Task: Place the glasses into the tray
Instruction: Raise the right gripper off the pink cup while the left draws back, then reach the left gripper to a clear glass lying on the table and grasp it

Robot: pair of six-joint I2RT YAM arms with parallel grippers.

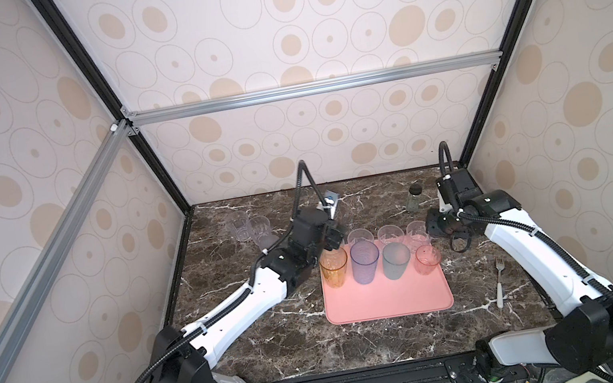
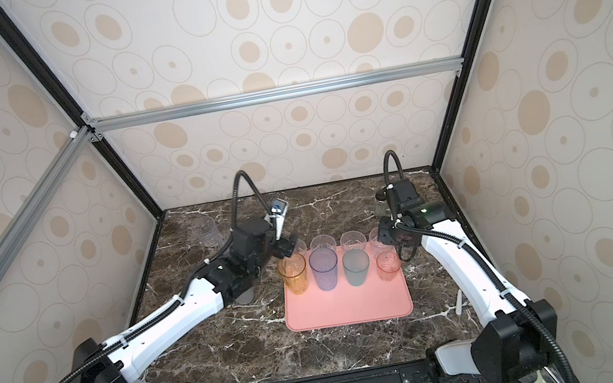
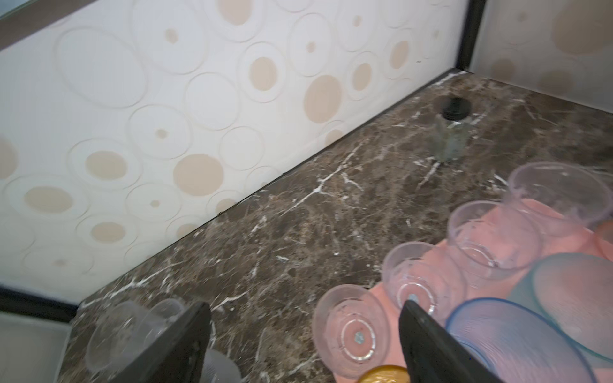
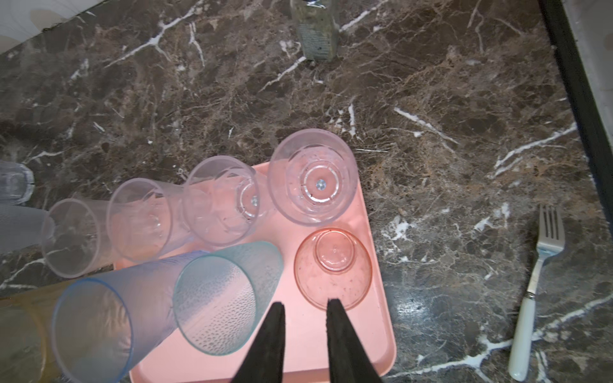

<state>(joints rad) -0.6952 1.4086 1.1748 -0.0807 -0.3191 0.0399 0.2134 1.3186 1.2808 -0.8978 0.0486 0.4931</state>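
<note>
The coming move is judged to turn on the pair of clear glasses standing upright on the marble, off the tray. From the left gripper they lie farther back and to the left, near the left wall, with their long axes vertical. The left arm is clearly the nearer one; the right arm would have to cross the whole tray. A frosted glass is also seen off the tray, beside the left arm and partly hidden by it.

The left gripper is spread wide and empty above the tray's far-left corner, over a clear corner glass. Whether that glass's base sits wholly inside the rim cannot be told. The right gripper is parted by a narrow gap with nothing between its fingers, just beside the small pink glass.

8 glasses appear to be grouped in 2 rows of 4 along the tray's far half. The near half is bare, so open room is offered there. The wall close to the pair leaves little margin on that side.
</note>
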